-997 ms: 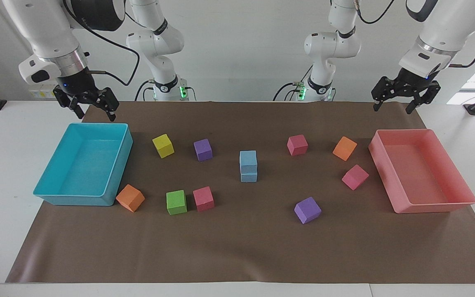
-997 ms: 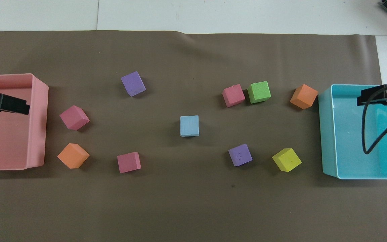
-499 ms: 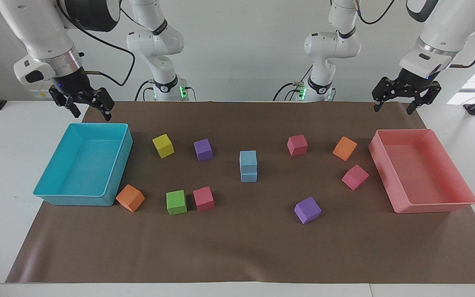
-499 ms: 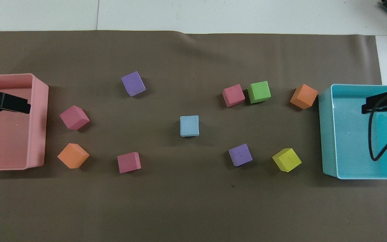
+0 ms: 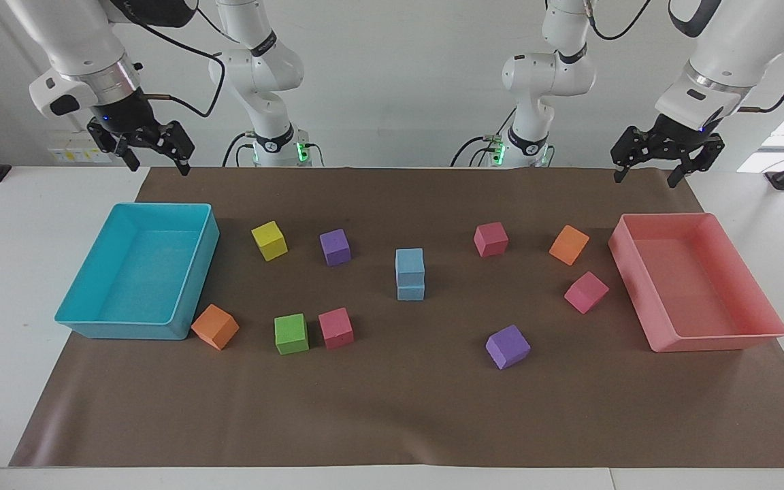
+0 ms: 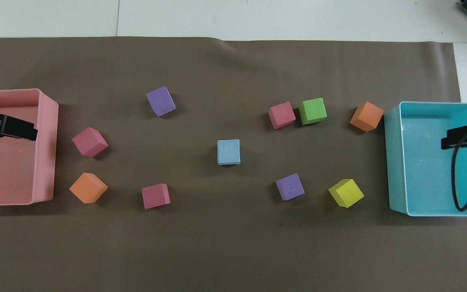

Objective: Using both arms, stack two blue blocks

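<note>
The two blue blocks (image 5: 410, 273) stand one on the other in the middle of the table (image 5: 392, 408), the upper cube squarely over the lower, so from overhead they read as a single blue square (image 6: 228, 151) and the lower block is hidden there. The stack looks done; by my judgement nothing is left to grasp, and the relation that matters is that both pincers are well apart from it, at opposite ends of the table. The left pincer (image 5: 648, 168) hangs in the air, fingers spread wide and empty, by the pink tray (image 5: 766, 333). The right pincer (image 5: 157, 160) is raised likewise, open and empty, by the turquoise tray (image 5: 65, 316) at its arm's end. Neither arm is clearly nearer the stack. Overhead, only the black tips of each pincer show at the frame's edges, with a cable loop over the turquoise tray.
</note>
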Robot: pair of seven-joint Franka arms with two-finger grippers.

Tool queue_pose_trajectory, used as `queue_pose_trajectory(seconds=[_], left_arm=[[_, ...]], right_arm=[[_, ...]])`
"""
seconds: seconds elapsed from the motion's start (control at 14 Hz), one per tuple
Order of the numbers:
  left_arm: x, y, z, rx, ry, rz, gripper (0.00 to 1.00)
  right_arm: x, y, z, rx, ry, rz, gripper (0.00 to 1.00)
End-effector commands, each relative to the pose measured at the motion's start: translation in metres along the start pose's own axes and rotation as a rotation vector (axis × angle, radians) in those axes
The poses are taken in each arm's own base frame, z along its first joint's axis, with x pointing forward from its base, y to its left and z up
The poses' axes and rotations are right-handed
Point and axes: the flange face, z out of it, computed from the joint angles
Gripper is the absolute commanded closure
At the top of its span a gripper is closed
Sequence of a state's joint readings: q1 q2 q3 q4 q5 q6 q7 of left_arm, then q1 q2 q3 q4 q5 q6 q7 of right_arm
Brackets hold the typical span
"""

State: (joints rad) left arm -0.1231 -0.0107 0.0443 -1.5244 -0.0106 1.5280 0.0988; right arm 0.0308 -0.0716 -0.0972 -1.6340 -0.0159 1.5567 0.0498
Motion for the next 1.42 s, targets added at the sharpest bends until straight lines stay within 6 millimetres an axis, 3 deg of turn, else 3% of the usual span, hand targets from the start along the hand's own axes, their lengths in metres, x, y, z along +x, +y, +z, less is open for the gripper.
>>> queue_pose_trajectory(seconds=[0.0, 1.35], left_arm=[[-0.0065, -0.0009, -0.0013, 0.022, -0.013, -0.004, 0.0], [-0.0062, 0.0, 0.0001, 0.036, -0.013, 0.002, 0.0]], right_arm=[[-0.0091, -0.0294, 0.0034, -0.036, 0.019, -0.034, 0.0], [-0.0122, -0.0323, 0.009, -0.018, -0.018, -0.029, 0.0]])
